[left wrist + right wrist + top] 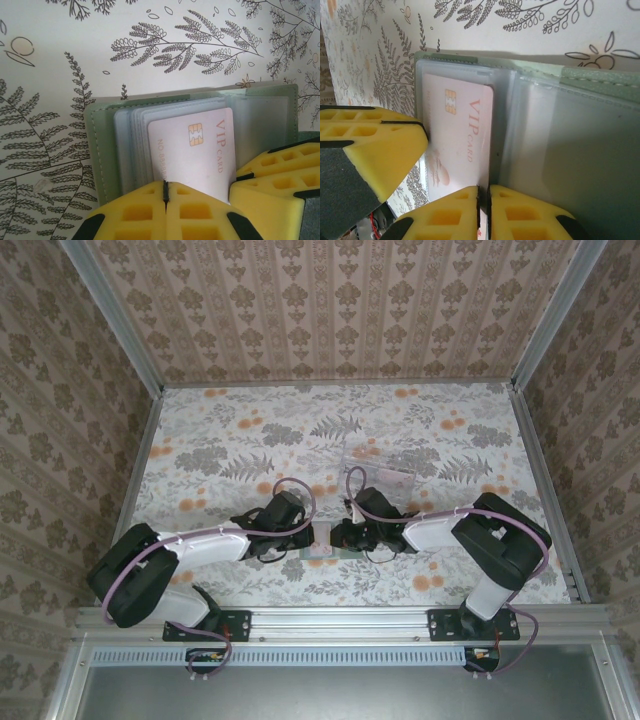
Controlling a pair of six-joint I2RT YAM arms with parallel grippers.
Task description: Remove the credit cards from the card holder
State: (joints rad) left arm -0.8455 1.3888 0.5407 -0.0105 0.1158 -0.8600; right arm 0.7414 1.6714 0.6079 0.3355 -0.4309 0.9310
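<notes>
Floral counter [250, 440] bearing the open grey-green card holder [102, 150] near its front edge, 1 pale VIP credit card [200, 150] against its clear sleeves [125, 145]; left hand [165, 192] clamped on the holder's edge, right hand [483, 197] pinching the card's edge.

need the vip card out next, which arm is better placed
Right: right gripper looks pinched on the vip card; left gripper is shut at the card holder, likely steadying it.

"VIP CARD" in orange-red on the pale credit card [192, 150], beside a partly hidden "NO.8888…"
</notes>
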